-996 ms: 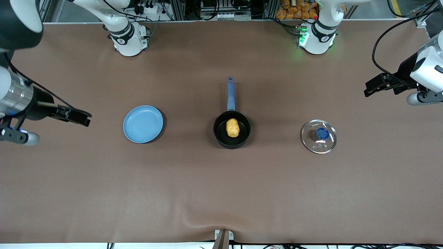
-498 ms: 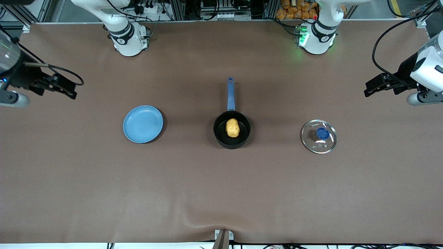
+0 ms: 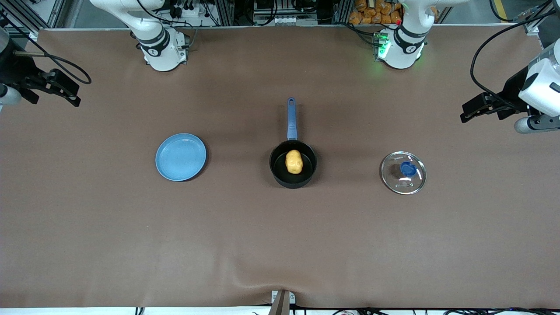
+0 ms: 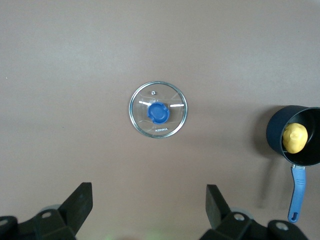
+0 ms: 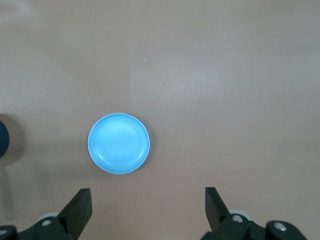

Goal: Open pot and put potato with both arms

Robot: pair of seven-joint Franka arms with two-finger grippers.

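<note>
Brown matting covered the whole table, and across it three things lay in a row, well apart from one another. We held our two grippers up and off to the table's ends, we judged because the work looked finished and nothing was left to carry. Our left gripper hung over the bare mat at the left arm's end, its fingers spread wide with nothing between them; from the front it showed at about 3 o'clock. Our right gripper hung over the right arm's end, at about 10 o'clock in the front view, equally wide apart and empty. The pot sat at the middle of the table with its blue handle pointing to 12 o'clock, toward the bases. It was uncovered, and the potato lay inside it on the black bottom, which is where the task wanted it. The glass lid rested flat on the mat at 3 o'clock from the pot, knob upward, probably set toward the left arm's end so that the opening stayed free for the other arm. A light-blue plate lay at 9 o'clock from the pot and held nothing. We reckoned both steps done.
</note>
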